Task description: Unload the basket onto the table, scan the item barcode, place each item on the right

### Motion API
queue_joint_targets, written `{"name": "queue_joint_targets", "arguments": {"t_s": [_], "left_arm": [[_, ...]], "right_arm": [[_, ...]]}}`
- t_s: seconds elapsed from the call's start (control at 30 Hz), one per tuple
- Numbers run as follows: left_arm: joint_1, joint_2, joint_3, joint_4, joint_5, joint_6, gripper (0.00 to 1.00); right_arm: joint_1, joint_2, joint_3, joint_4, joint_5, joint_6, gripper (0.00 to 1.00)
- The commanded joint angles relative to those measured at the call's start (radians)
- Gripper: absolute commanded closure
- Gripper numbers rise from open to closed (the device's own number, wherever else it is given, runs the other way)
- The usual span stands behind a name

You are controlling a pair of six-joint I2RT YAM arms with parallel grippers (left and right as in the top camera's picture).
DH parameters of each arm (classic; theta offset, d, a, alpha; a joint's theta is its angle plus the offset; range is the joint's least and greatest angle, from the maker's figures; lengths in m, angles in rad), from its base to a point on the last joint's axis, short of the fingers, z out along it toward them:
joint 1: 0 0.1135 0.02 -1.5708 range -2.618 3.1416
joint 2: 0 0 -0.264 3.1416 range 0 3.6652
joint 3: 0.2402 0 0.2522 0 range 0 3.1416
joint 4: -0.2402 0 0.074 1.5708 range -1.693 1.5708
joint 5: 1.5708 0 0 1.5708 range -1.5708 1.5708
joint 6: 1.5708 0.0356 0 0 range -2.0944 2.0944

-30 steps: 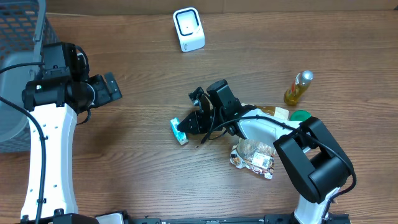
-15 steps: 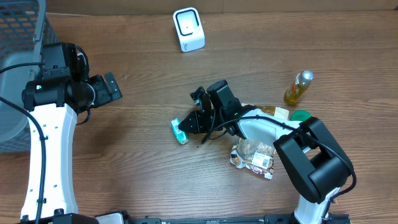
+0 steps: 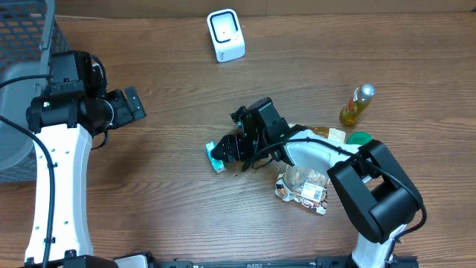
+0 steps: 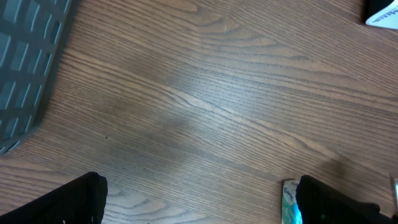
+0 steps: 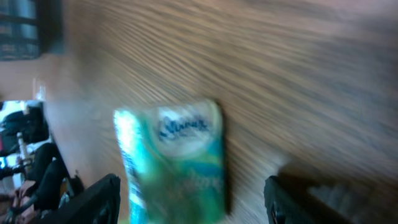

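Observation:
The item, a small green tissue pack (image 3: 215, 156), lies on the wooden table near the middle. My right gripper (image 3: 227, 145) is just right of it. In the blurred right wrist view the tissue pack (image 5: 174, 162) lies between the spread fingers of the right gripper (image 5: 193, 202), which is open, with gaps on both sides. The white scanner (image 3: 225, 35) stands at the back centre, far from the pack. My left gripper (image 3: 128, 105) hovers at the left, open and empty. In its wrist view the left gripper (image 4: 199, 205) is over bare wood, with the pack (image 4: 289, 202) beside its right finger.
A grey mesh basket (image 3: 22, 45) stands at the far left. An oil bottle (image 3: 358, 104), a green lid (image 3: 360, 138) and a crinkled snack bag (image 3: 301, 186) lie at the right, under and behind my right arm.
My right gripper has gone from shut beside the tissue pack to open around it. The pack still rests on the table, shifted only slightly. The left arm has not moved.

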Motion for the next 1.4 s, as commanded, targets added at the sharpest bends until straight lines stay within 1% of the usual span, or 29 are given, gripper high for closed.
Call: {"name": "queue_joint_targets", "arguments": {"t_s": [0.0, 0.13, 0.23, 0.37, 0.47, 0.53, 0.63, 0.77, 1.0, 1.37], "left_arm": [[0.003, -0.008, 0.014, 0.002, 0.01, -0.007, 0.0], [0.003, -0.008, 0.014, 0.002, 0.01, -0.007, 0.0], [0.003, -0.008, 0.014, 0.002, 0.009, -0.007, 0.0], [0.003, -0.008, 0.014, 0.002, 0.01, -0.007, 0.0], [0.003, -0.008, 0.014, 0.002, 0.01, -0.007, 0.0], [0.003, -0.008, 0.014, 0.002, 0.01, -0.007, 0.0], [0.003, -0.008, 0.014, 0.002, 0.01, -0.007, 0.0], [0.003, -0.008, 0.014, 0.002, 0.01, -0.007, 0.0], [0.003, -0.008, 0.014, 0.002, 0.01, -0.007, 0.0], [0.003, -0.008, 0.014, 0.002, 0.01, -0.007, 0.01]], "right_arm": [[0.003, -0.077, 0.093, -0.097, 0.112, -0.019, 0.29], [0.019, -0.116, 0.239, -0.328, 0.238, -0.034, 0.27], [0.039, -0.117, 0.333, -0.46, 0.278, -0.06, 0.25], [0.099, -0.117, 0.369, -0.548, 0.39, -0.075, 0.22], [0.161, -0.109, 0.369, -0.592, 0.525, -0.073, 0.21], [0.207, -0.101, 0.369, -0.619, 0.629, -0.048, 0.18], [0.264, -0.083, 0.367, -0.632, 0.729, -0.021, 0.16], [0.31, -0.05, 0.366, -0.617, 0.787, 0.003, 0.16], [0.32, 0.023, 0.366, -0.563, 0.792, 0.0, 0.16], [0.32, 0.097, 0.364, -0.524, 0.791, 0.0, 0.18]]}}
